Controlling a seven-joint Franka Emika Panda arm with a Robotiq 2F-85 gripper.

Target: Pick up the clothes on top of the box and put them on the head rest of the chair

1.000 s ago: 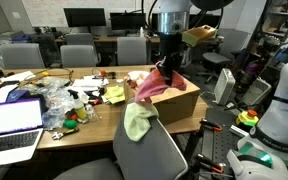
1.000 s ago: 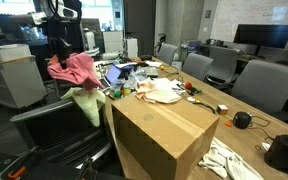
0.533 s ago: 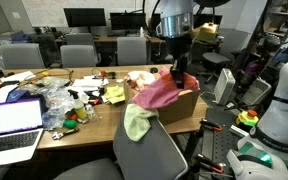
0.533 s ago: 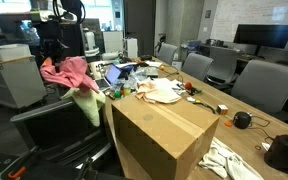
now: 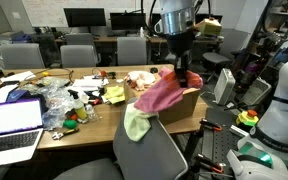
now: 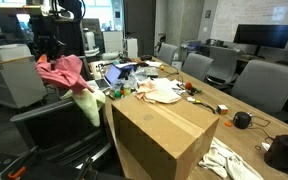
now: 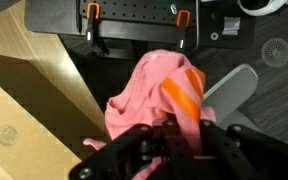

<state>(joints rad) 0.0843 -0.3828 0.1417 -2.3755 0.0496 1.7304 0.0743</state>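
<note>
Transport looked to be the step in hand. In an exterior view, the gripper (image 5: 180, 76) held the pink garment (image 5: 158, 94) beside the box (image 5: 187, 105), near the head rest (image 5: 160, 138) already draped in the yellow-green garment (image 5: 136, 122). In an exterior view, the pink cloth (image 6: 64, 72) hung above the chair, so the likely next move was to lower and release. In the wrist view, the jaws were nearly together, clamped on pink fabric (image 7: 152, 92).
</note>
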